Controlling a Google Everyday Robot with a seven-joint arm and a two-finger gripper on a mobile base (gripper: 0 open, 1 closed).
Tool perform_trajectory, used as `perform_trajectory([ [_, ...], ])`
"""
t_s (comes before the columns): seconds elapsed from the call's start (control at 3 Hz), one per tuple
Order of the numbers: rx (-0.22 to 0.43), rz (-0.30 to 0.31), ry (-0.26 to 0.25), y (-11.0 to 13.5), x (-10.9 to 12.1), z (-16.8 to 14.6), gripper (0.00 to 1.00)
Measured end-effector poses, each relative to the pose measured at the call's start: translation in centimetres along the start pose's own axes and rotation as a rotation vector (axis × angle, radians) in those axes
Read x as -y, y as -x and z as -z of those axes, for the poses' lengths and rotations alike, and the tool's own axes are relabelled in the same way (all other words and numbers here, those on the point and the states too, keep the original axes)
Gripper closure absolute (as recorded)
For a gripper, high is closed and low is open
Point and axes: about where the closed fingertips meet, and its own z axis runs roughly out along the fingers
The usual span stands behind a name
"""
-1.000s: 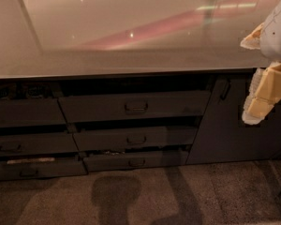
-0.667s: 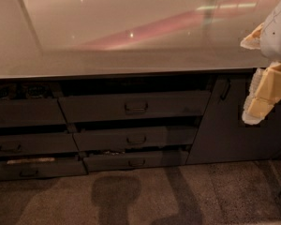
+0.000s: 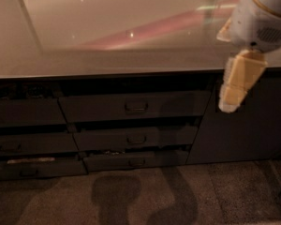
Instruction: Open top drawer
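- Camera view: gripper hangs at right before the cabinet door, holding nothing; how far open, cannot tell.
- Top drawer left and slightly lower, apart from it.
- Narrower drawers beneath; countertop above.

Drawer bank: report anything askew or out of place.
The bottom centre drawer sits tilted, with a gap above it, and pale clutter shows above the bottom-left drawer. The top drawer looks level. The gripper hangs to its right, before the cabinet door, clear of the handle.
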Motion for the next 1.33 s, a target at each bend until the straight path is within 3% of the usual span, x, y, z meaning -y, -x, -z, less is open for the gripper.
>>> perform_trajectory([
  [0.33,0.009,0.082,0.022,6.3,1.8,-1.3,0.00],
  [0.67,0.009,0.082,0.022,6.3,1.8,-1.3,0.00],
  [1.33,0.164,0.145,0.099,8.2,1.1,-2.4,0.00],
])
